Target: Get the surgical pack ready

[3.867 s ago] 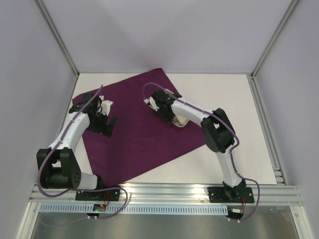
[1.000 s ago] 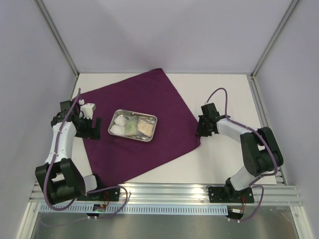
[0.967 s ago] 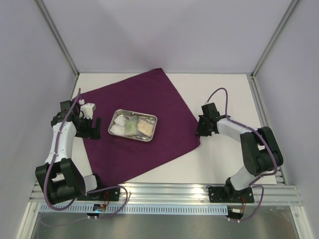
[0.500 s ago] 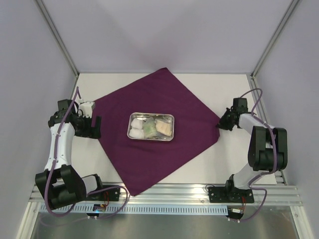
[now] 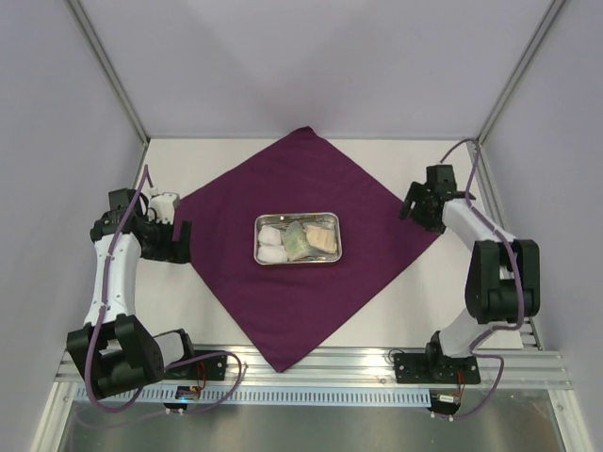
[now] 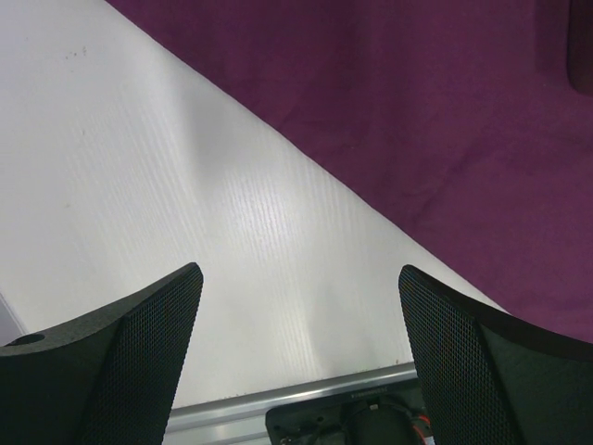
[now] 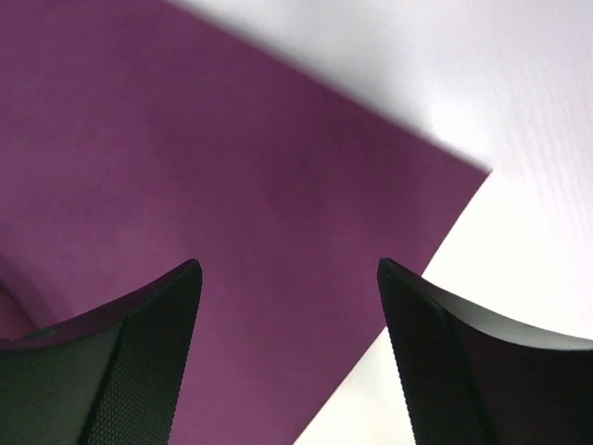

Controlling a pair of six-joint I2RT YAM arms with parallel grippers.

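The deep-purple cloth (image 5: 301,179) lies flat as a diamond on the white table (image 5: 429,301). At its middle stands the small steel tray (image 5: 259,218), holding white gauze pads (image 5: 273,245) and two packets (image 5: 298,241), one greenish and one tan. My left gripper (image 5: 174,243) hovers open beside the cloth's left corner; in its wrist view the left gripper (image 6: 298,271) has only bare table between its fingers, with the cloth (image 6: 417,111) beyond. My right gripper (image 5: 421,209) is open above the cloth's right corner; in its wrist view the right gripper (image 7: 288,264) spans cloth (image 7: 185,139) without touching it.
Grey walls and metal posts (image 5: 113,80) enclose the table on three sides. An aluminium rail (image 5: 311,367) with both arm bases runs along the near edge. White table shows around the cloth's left and right corners.
The cloth and tray have slid right and turned into a diamond. My right gripper has opened, released the cloth's right corner, and lifted toward the back left. The left arm barely moved.
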